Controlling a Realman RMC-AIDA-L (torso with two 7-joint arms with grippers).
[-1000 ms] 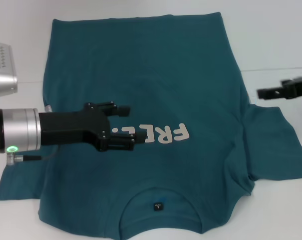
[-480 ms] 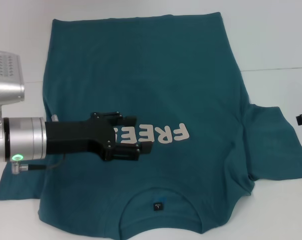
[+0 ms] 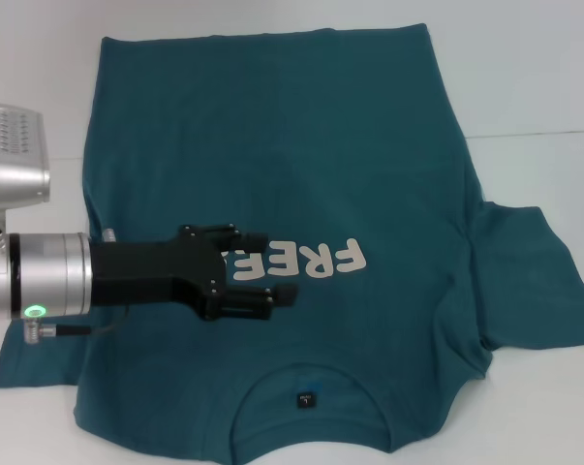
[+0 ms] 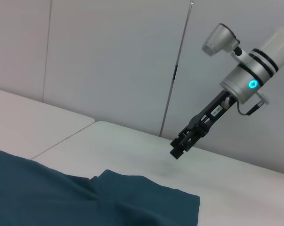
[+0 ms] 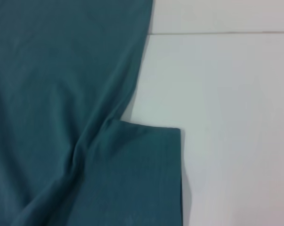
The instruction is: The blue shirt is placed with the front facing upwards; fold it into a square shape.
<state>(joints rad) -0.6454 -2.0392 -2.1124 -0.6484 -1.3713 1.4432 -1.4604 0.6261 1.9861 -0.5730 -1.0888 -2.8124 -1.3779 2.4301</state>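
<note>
Blue shirt (image 3: 301,174) lies flat, front up, on the white table (image 3: 534,87), collar at the near edge toward the robot, hem at the far side. Dark teal-blue, short sleeves; white "FREE" lettering across the chest reads upside down in the head view, last letters covered by the arm. Small dark neck label (image 3: 306,398) sits inside the collar. Right-hand sleeve (image 3: 534,281) is spread out with creases at the armpit; left-hand sleeve mostly hidden under the arm. Left gripper (image 3: 277,267) hovers over the chest at the lettering, fingers apart, nothing between them. Right gripper (image 4: 178,149) is off the shirt, above bare table beyond the right sleeve; can't tell its finger state
</note>
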